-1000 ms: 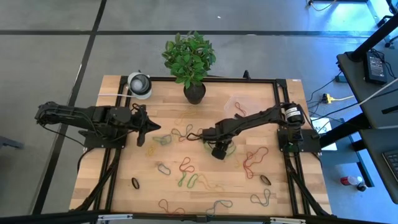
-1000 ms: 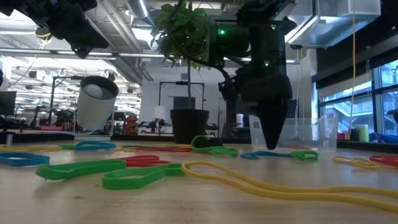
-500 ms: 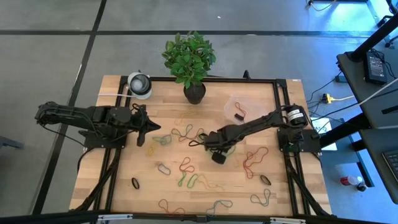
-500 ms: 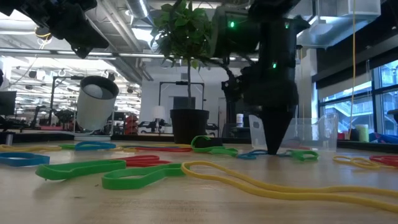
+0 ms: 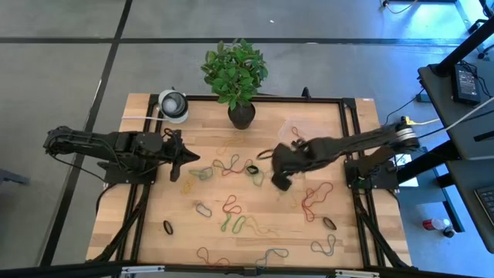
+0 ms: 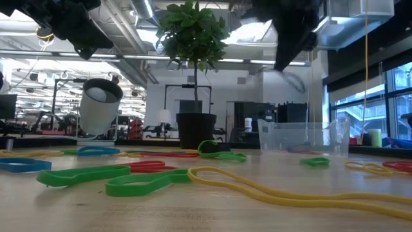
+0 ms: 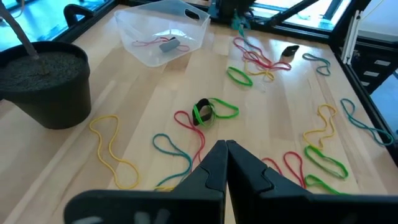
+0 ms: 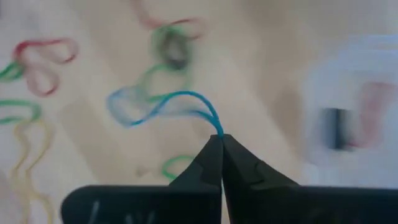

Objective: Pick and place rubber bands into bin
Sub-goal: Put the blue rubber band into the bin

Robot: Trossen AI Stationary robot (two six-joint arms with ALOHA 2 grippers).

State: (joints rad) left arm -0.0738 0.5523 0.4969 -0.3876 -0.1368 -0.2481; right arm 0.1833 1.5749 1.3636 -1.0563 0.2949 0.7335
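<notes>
Many coloured rubber bands (image 5: 231, 166) lie scattered flat on the wooden table. My right gripper (image 8: 221, 138) is shut on a blue rubber band (image 8: 161, 106); in the high view it (image 5: 280, 182) hangs over the table's middle, just near of the bin (image 5: 287, 127). The clear bin (image 7: 146, 53) holds a red band and a small dark piece. My left gripper (image 7: 226, 144) is shut on nothing, waiting above the table's left part (image 5: 193, 160). My right gripper pinches one end of the blue band's loop (image 8: 216, 124) between its two fingertips, coming from above. The rest of the loop trails free beyond the tips, clear of the table.
A black plant pot (image 5: 241, 114) with a leafy plant stands at the far edge, left of the bin. A round white-and-grey object (image 5: 174, 104) sits at the far left corner. Black frame rails (image 5: 351, 193) run along the table's sides.
My right gripper stood with its tips down on the table at a blue band, took hold of it, and has risen high and gone a little toward the bin. The blue band has left the table and hangs from the tips.
</notes>
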